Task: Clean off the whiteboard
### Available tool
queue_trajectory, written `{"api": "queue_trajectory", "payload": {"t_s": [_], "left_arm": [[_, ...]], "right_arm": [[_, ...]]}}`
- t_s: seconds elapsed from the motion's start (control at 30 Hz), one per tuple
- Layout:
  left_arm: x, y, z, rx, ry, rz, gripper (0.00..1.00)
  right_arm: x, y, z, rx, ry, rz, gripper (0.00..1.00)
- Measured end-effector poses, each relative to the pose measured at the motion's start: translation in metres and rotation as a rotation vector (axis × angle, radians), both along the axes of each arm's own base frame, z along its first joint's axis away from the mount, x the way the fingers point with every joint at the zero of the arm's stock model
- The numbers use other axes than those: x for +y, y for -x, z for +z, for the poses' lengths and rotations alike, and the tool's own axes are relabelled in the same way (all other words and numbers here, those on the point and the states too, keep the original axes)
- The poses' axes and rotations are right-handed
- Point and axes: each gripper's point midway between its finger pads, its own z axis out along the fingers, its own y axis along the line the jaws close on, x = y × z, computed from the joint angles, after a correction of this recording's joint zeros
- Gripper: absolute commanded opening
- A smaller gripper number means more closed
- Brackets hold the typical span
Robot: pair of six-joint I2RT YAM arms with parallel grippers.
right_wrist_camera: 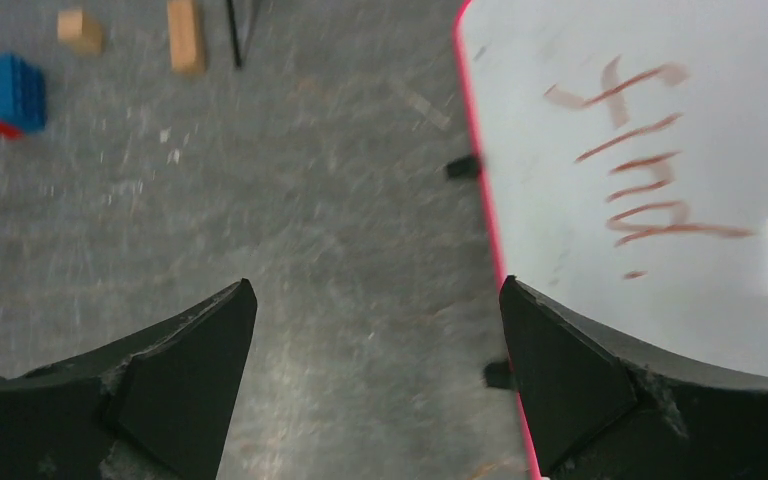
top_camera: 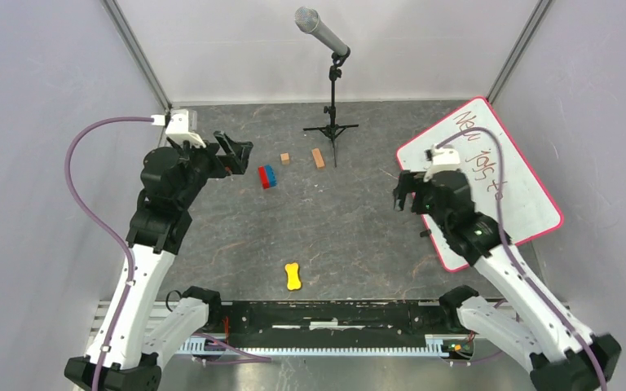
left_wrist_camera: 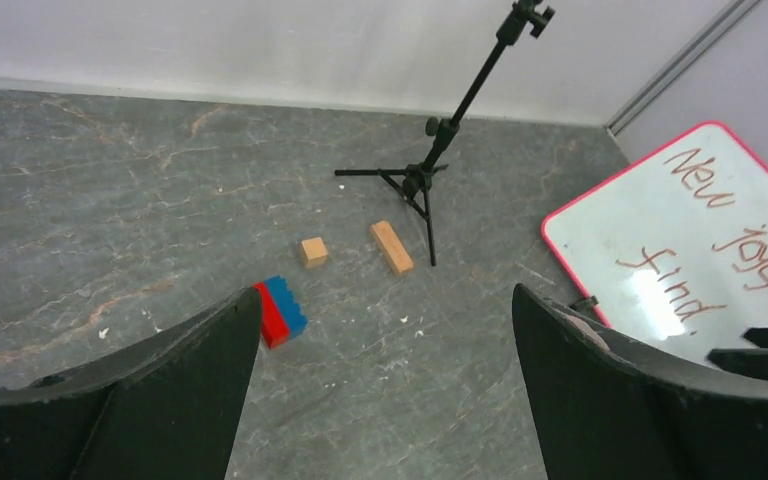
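Written-on whiteboard (top_camera: 522,195) is laid at the bench's (top_camera: 334,228) right edge. Right hand (right_wrist_camera: 375,300), released and empty, is held at its left rim; left hand (left_wrist_camera: 385,310), released, is farther.

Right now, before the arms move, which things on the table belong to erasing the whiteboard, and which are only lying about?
For the job:
- whiteboard
- red handwriting on it
- yellow bone-shaped sponge

Lying about:
- red-and-blue block
- small wooden cube
- longer wooden block
- microphone on its stand

The sponge is the eraser.
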Motion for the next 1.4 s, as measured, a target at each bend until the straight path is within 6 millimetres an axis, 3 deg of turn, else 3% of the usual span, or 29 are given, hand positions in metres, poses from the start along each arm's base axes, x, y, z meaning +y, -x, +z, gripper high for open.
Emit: {"api": "queue_trajectory", "payload": {"t_s": [0.1,0.2,0.5,0.6,0.77,0.87,1.0,1.23,1.4], "left_arm": [[-0.002,0.002,-0.006,0.003,-0.027,-0.004,1.0],[-0.002,0.006,-0.008,-0.005,-0.044,0.0,1.0],[0.006,0.013,-0.004,-0.031,-0.068,0.052,1.0],[0.008,0.016,-0.001,-0.043,-0.074,0.064,1.0],[0.006,0.02,0.001,-0.055,-0.083,0.059,1.0],[0.006,0.021,0.001,-0.056,-0.084,0.058,1.0],[0.007,0.022,0.0,-0.057,-0.085,0.064,1.0],[0.005,0.024,0.0,-0.058,-0.085,0.059,1.0],[0.004,0.024,0.001,-0.059,-0.085,0.055,1.0]], "right_arm": [[0.035,0.012,-0.05,0.149,-0.022,0.088,0.98],[0.081,0.034,-0.08,0.255,-0.039,0.184,0.98],[0.217,0.103,-0.122,0.388,-0.031,0.332,0.98],[0.265,0.121,-0.129,0.38,-0.01,0.375,0.94],[0.313,0.144,-0.147,0.37,0.034,0.393,0.79],[0.328,0.149,-0.167,0.39,0.08,0.375,0.77],[0.328,0.153,-0.188,0.396,0.165,0.341,0.76],[0.319,0.155,-0.191,0.375,0.229,0.314,0.53],[0.315,0.155,-0.192,0.373,0.241,0.305,0.47]]}}
